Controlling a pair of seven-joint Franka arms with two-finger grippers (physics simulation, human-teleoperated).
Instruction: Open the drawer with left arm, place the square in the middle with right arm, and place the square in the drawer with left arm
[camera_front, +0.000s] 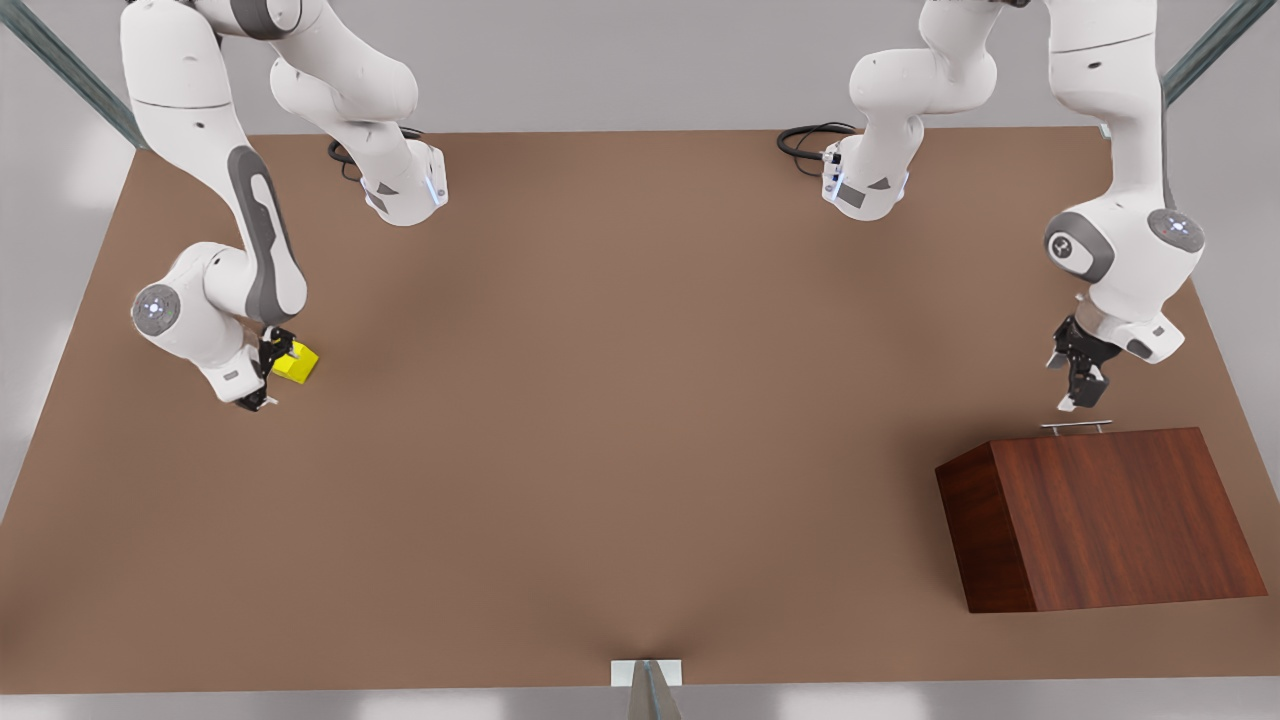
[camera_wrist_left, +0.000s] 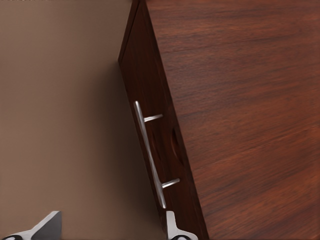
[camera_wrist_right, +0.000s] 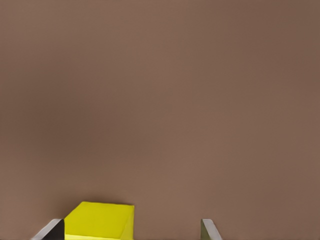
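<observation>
1. The left hand (camera_front: 1080, 385) is hanging with its fingers spread wide, just above and beside the silver handle (camera_front: 1076, 425) of the drawer (camera_wrist_left: 150, 125); in the left wrist view its two fingertips (camera_wrist_left: 47, 226) are sitting apart, one close by the handle's end, neither touching the bar.
2. The drawer is sitting flush in the wooden box (camera_front: 1100, 520), which is resting on the table (camera_front: 620, 400) directly below this hand.
3. The right hand (camera_front: 268, 372) is reaching low over the table at the opposite side, well apart from the box, with its fingers open.
4. The square (camera_front: 297, 363) is lying on the table just beside the right hand; in the right wrist view it (camera_wrist_right: 100, 220) is sitting between the fingers, against one and clear of the other.
</observation>
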